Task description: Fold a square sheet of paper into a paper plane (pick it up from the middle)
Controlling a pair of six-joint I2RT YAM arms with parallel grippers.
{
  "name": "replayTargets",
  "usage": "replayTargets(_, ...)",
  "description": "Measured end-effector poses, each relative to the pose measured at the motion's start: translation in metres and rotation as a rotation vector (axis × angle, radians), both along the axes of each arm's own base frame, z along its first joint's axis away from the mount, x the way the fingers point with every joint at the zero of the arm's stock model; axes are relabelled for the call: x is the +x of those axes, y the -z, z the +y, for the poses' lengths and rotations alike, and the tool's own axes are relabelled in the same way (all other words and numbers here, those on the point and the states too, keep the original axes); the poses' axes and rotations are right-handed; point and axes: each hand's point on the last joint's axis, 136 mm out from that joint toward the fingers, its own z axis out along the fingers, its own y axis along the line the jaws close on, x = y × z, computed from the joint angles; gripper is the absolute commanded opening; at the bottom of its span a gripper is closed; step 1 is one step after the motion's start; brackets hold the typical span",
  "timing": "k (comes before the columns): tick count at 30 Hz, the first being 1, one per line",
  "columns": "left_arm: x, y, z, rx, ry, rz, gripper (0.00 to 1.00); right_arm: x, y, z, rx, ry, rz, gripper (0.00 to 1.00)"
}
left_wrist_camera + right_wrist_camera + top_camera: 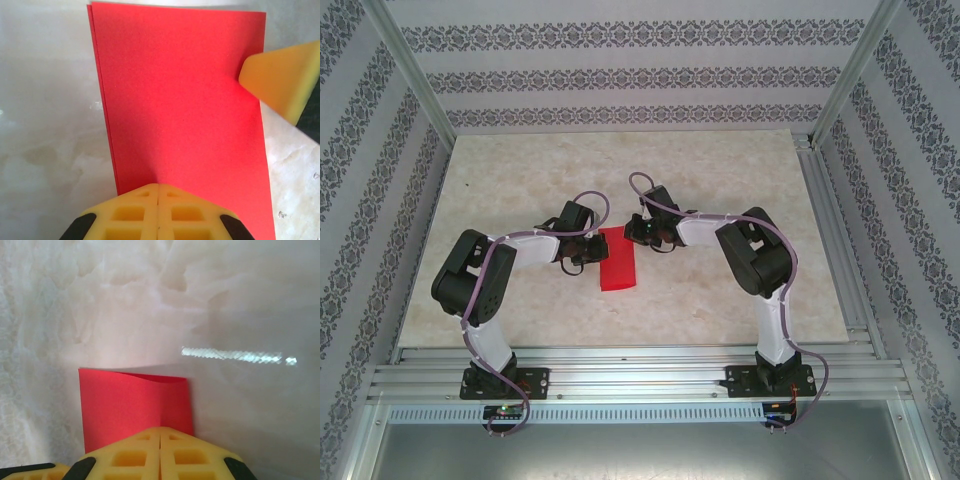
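Lying under left end effector [158,187]: paper [185,100]

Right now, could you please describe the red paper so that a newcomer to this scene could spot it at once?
On the pale marbled table, look near the middle, between the left arm and the right arm. The paper lies there, folded into a narrow rectangle. It is the only bright red thing.
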Motion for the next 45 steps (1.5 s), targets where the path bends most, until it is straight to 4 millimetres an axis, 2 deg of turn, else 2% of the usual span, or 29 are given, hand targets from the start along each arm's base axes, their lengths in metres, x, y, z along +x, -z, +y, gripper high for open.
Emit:
replayTargets(6,0.0,0.0,0.0,0.0,0.0,0.0,0.07,0.001,-0.003,-0.001,-0.011,0.005,0.002,0.08)
replayTargets(12,0.0,0.0,0.0,-0.001,0.0,-0.001,0.07,0.014,-0.013,0.002,-0.007,0.022,-0.03,0.08)
replayTargets(17,0.0,0.0,0.0,-0.001,0.0,-0.001,0.07,0.016,0.001,-0.002,-0.027,0.04,-0.011,0.07)
replayTargets(25,0.0,0.0,0.0,-0.002,0.0,-0.003,0.07,0.017,-0.004,-0.003,-0.015,0.044,-0.027,0.1)
replayTargets(30,0.0,0.0,0.0,-0.003,0.0,-0.006,0.07,-0.008,-0.031,-0.009,0.018,0.027,-0.051,0.1)
replayTargets(33,0.0,0.0,0.0,-0.004,0.0,-0.008,0.07,-0.028,-0.045,-0.007,0.047,0.008,-0.062,0.1)
replayTargets(35,0.0,0.0,0.0,-0.005,0.0,-0.01,0.07,-0.047,-0.042,-0.001,0.055,-0.018,-0.041,0.1)
replayTargets(40,0.0,0.0,0.0,-0.007,0.0,-0.014,0.07,-0.086,-0.016,0.006,0.037,-0.062,0.053,0.09)
replayTargets(45,-0.001,-0.001,-0.001,-0.006,0.001,-0.018,0.07,-0.097,-0.009,0.008,0.042,-0.066,0.091,0.09)
